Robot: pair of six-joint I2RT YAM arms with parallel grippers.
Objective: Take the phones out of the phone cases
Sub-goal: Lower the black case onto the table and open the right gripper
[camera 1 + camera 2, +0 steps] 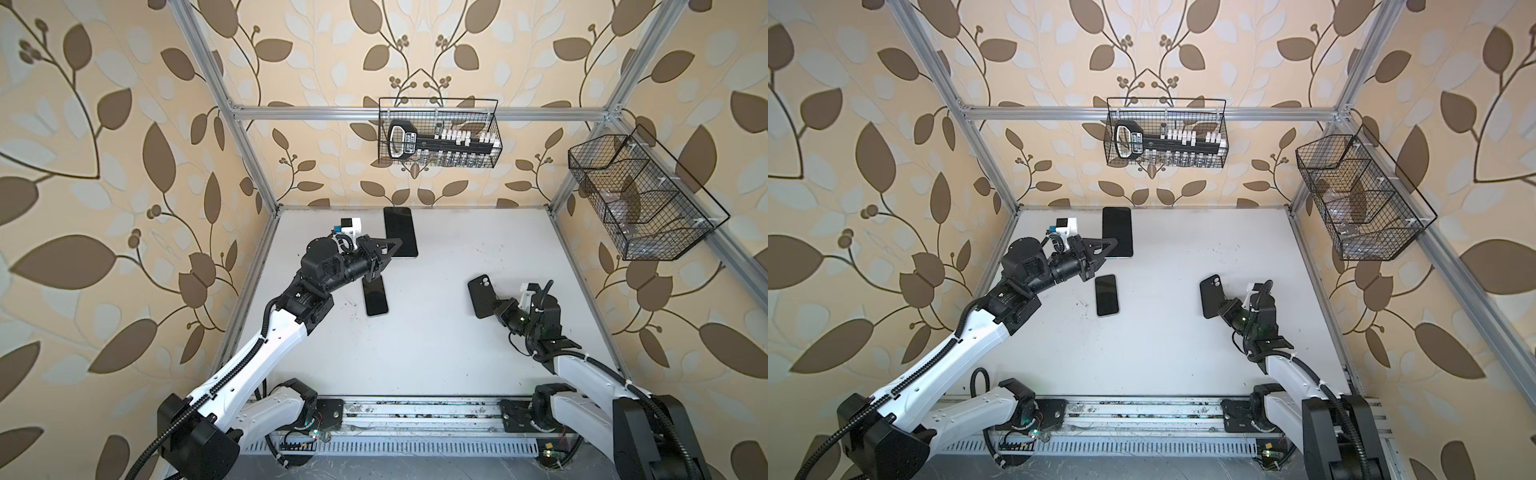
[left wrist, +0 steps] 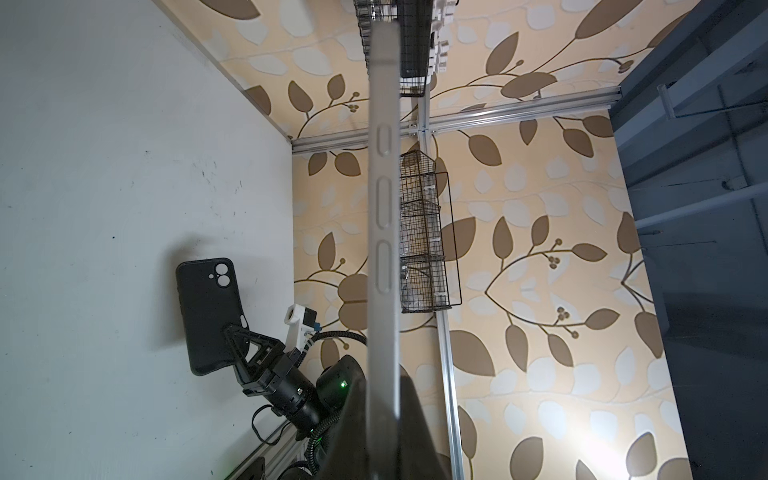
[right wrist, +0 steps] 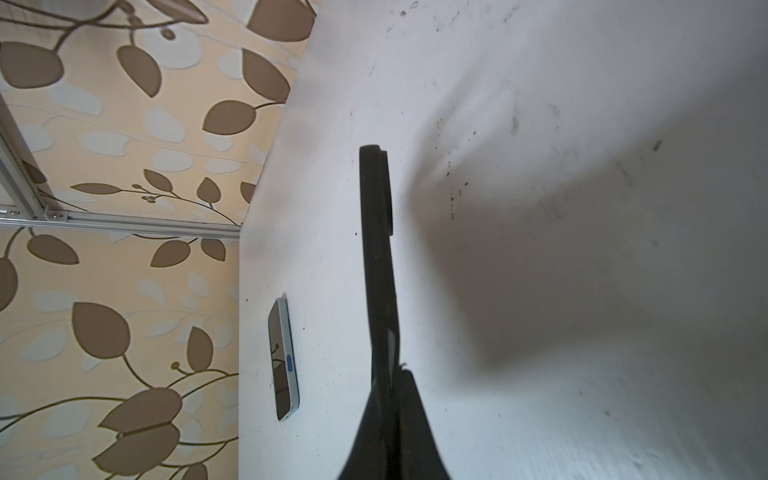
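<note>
Left gripper: clamped narrow on one short end of the phone.
Phone: sticks straight out past the left fingertips, screen up in both top views and off the table. The left wrist view shows only its pale side edge with the buttons.
Right gripper: pinched thin on a lower corner of the phone case.
Phone case: black, nothing in it, reaching out beyond the right fingertips with its back and camera cut-out facing up. It is lifted and throws a shadow on the table.
Gap between the two: phone and phone case are well apart, each at its own gripper.
Other phone: flat on the table, screen up, just below and behind the left gripper, touched by neither gripper.
Wire baskets: up on the walls, well beyond both grippers.
</note>
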